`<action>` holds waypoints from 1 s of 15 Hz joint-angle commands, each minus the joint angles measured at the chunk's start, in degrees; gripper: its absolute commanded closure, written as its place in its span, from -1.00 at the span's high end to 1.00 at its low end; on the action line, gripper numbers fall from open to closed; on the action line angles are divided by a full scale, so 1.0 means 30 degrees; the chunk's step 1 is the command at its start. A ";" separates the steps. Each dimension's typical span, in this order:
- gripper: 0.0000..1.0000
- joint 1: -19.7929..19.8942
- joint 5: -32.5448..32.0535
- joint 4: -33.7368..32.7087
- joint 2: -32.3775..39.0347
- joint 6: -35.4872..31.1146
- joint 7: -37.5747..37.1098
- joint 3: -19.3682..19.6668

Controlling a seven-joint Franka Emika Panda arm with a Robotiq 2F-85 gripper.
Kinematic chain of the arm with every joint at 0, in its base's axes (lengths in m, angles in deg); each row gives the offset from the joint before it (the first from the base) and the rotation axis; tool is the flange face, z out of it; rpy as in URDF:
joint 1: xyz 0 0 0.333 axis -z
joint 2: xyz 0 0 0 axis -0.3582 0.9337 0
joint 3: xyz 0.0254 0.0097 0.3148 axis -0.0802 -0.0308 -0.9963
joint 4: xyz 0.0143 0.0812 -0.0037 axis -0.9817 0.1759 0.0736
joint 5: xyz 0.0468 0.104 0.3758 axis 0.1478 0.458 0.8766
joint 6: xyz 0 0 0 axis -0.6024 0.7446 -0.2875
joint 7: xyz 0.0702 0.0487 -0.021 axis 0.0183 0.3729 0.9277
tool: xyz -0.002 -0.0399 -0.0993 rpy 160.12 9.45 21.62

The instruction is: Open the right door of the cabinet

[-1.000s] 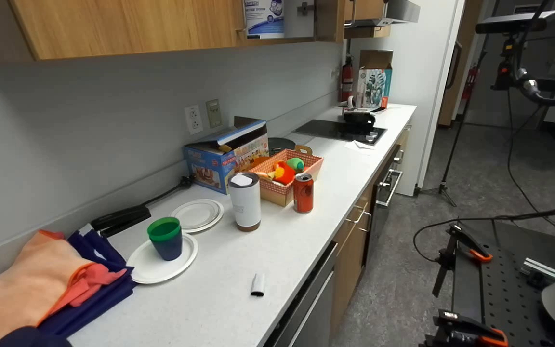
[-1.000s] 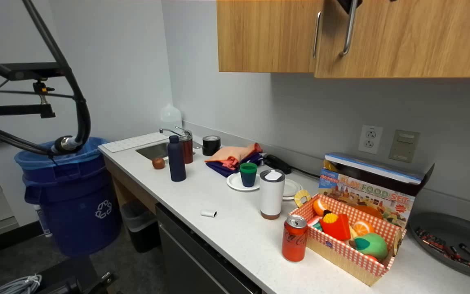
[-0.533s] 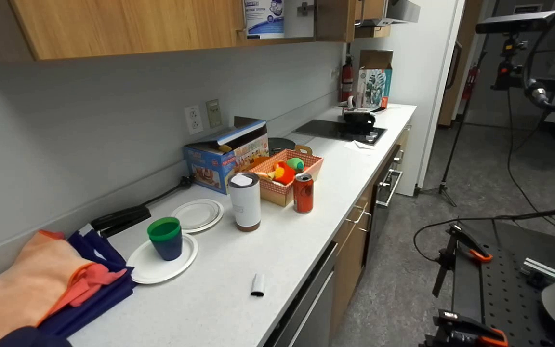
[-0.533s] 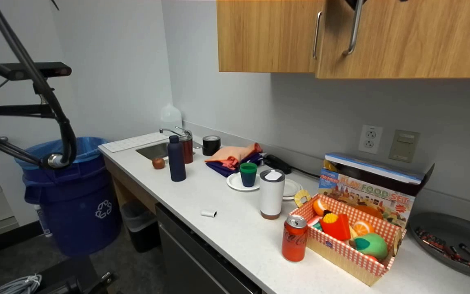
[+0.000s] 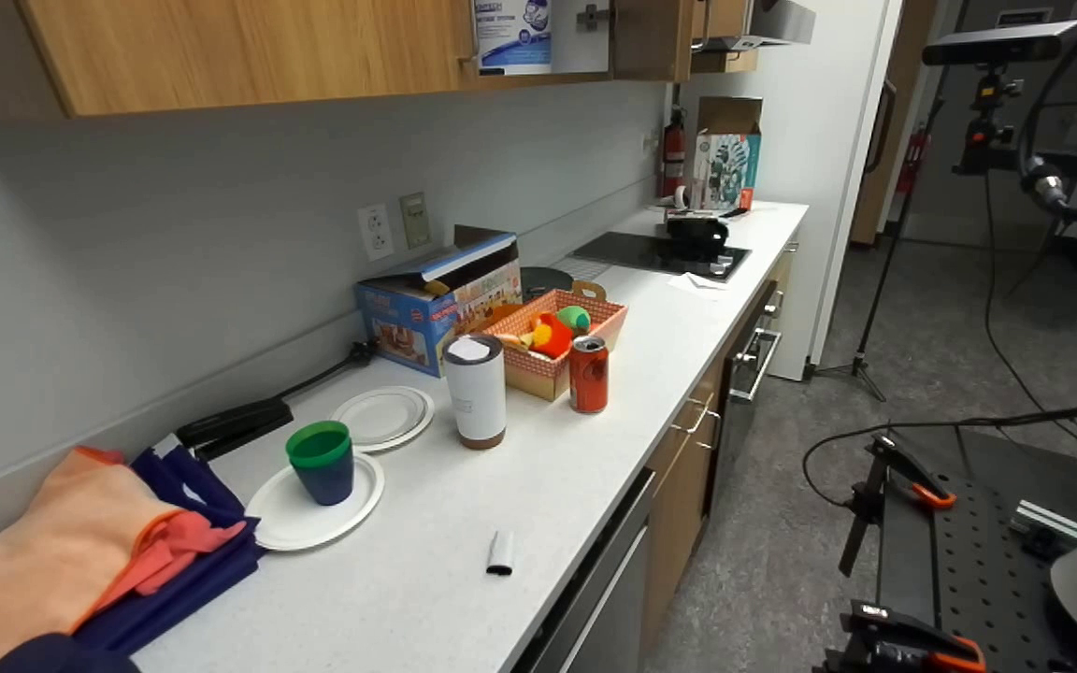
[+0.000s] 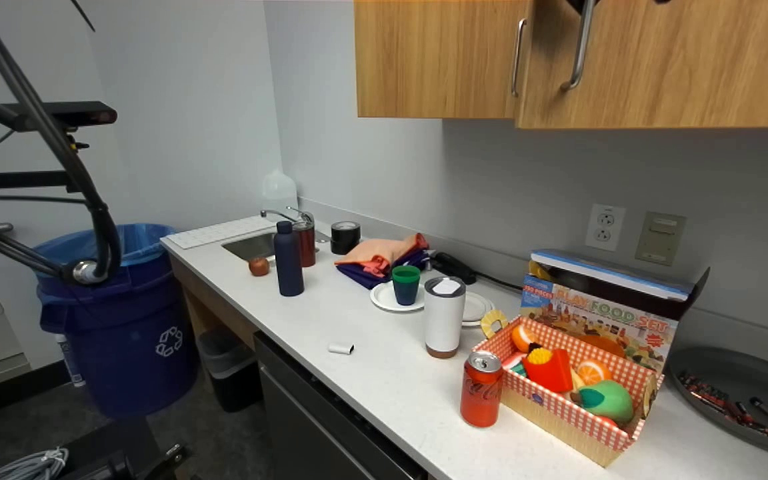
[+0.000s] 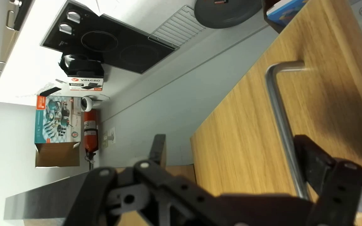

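Observation:
The cabinet [image 5: 221,56] is honey-brown wood; its adjoining door [image 6: 431,60] is shut. The right door [image 6: 697,63] stands swung out and open. An exterior view shows its inner side [image 5: 651,42] beside the open compartment, with a white-and-blue box [image 5: 513,37] inside. The door's silver bar handle [image 6: 581,50] also shows in the wrist view [image 7: 283,122]. My gripper [image 7: 229,139] is open, its fingers wide apart on either side of the bar. One finger lies against the bar; the opposite finger is well away from it. In an exterior view only a dark part shows at the handle's top.
Below are a counter [image 6: 384,393], a checked basket of toy food [image 6: 557,427], a red can [image 6: 481,393] and a white tumbler [image 6: 444,320]. A range hood [image 5: 777,26] sits beyond the door. Arm cables [image 6: 31,100] hang near a camera stand [image 6: 54,115].
The right door has swung slightly further open; its edge and handle have shifted right in both exterior views. The arm's cables have moved too. Little has changed in the last half second.

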 commanded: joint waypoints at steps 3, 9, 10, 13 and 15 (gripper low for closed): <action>1.00 0.0507 0.0663 0.0013 -0.0008 -0.0091 0.0508 -0.0446; 1.00 0.2635 -0.0335 0.0163 -0.0877 0.1743 -0.0535 -0.1999; 1.00 0.3292 -0.0802 0.0403 -0.1152 0.1625 -0.1000 -0.2371; 1.00 0.4273 -0.0902 0.0724 -0.1013 0.0128 -0.0637 -0.1843; 1.00 0.4670 -0.0528 0.1403 -0.1103 -0.0985 -0.0010 -0.1328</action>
